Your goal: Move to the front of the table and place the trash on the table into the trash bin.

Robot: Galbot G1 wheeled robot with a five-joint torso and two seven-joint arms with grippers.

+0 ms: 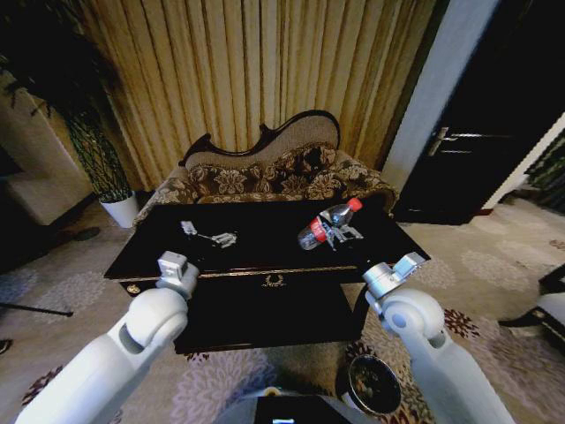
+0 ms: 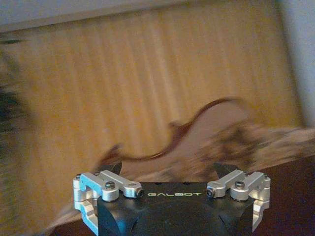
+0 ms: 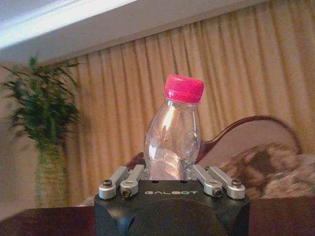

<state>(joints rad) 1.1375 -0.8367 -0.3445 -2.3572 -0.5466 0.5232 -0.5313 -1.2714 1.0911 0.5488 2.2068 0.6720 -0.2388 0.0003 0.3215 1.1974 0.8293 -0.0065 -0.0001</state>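
my left wrist view blurs the sofa (image 2: 206, 142) and curtain (image 2: 147, 73). the bottle (image 3: 172, 142) base shows to the left of my right gripper (image 3: 170, 183); the trash bin (image 1: 374, 385) is partly hidden.

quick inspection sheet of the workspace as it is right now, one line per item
surface: dark table with gold trim, glossy top
job's things: clear bottle with red cap, at the table's right part, between the right gripper's fingers; trash bin on the carpet in front of the table, by the right arm
clutter: nothing seen for sure; pale bits at the left gripper cannot be told from its own parts
grippers: left gripper open over the table's left part; right gripper closed on the bottle
cables: nothing seen
surroundings: floral sofa behind the table, curtain, plant in a white pot, dark door, patterned carpet
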